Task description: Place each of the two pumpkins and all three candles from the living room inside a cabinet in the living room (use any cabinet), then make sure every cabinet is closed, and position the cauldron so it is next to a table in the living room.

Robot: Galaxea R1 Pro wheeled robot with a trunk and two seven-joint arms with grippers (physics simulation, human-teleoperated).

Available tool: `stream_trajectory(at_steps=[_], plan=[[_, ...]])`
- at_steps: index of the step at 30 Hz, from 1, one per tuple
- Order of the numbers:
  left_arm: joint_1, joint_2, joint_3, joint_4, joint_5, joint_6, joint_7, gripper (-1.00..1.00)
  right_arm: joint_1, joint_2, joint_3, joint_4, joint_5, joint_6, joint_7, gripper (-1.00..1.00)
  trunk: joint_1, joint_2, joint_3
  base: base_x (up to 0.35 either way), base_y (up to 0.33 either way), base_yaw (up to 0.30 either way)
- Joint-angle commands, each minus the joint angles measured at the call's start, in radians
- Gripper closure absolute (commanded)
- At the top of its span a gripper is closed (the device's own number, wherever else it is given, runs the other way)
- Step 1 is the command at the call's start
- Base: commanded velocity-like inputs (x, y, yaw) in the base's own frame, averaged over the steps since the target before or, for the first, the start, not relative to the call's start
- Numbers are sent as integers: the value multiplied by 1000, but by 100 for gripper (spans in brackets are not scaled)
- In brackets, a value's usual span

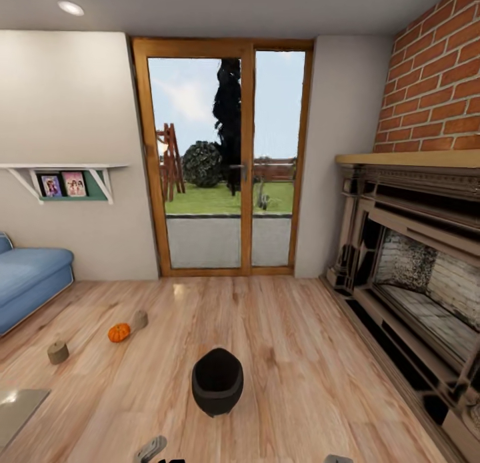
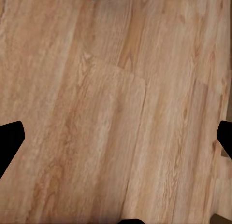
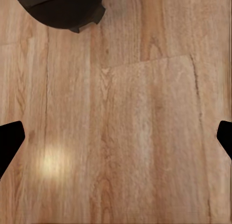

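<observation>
Cauldron (image 1: 217, 381): black, mouth up, on the wood floor (image 1: 300, 356), near centre.
Pumpkin (image 1: 119, 332): orange, on the floor left of the cauldron, farther off.
Candles: one (image 1: 139, 320) lies just beside the pumpkin; another (image 1: 58, 352) stands nearer, farther left.
Table (image 1: 17, 406): grey corner at near left.
Left gripper (image 2: 116, 142): fingers wide apart, empty, over bare floor.
Right gripper (image 3: 116, 142): fingers wide apart, empty, cauldron beyond.
Sofa (image 1: 27, 280): blue, far left.

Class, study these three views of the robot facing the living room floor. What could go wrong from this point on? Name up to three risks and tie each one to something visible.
1. The cauldron sits on the floor straight ahead; driving forward could knock it.
2. The pumpkin touches or nearly touches one candle; grasping either may roll the other.
3. Another candle lies near the sofa, cramping reach.
</observation>
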Motion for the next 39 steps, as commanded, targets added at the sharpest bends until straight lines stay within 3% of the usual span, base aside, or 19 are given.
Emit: stream_trajectory(at_steps=[1, 18, 39], plan=[[0, 1, -4, -1, 10, 7, -1, -100, -1, -1, 8, 1, -10, -1, 2, -100, 1, -1, -1, 332, 0, -257], [0, 1, -4, -1, 10, 7, -1, -100, -1, -1, 8, 1, -10, -1, 2, -100, 1, -1, -1, 330, 0, -248], [0, -8, -4, -1, 10, 7, 2, -100, -1, 0, 8, 1, -9, 0, 1, -100, 1, -1, -4, 315, -18, -89]])
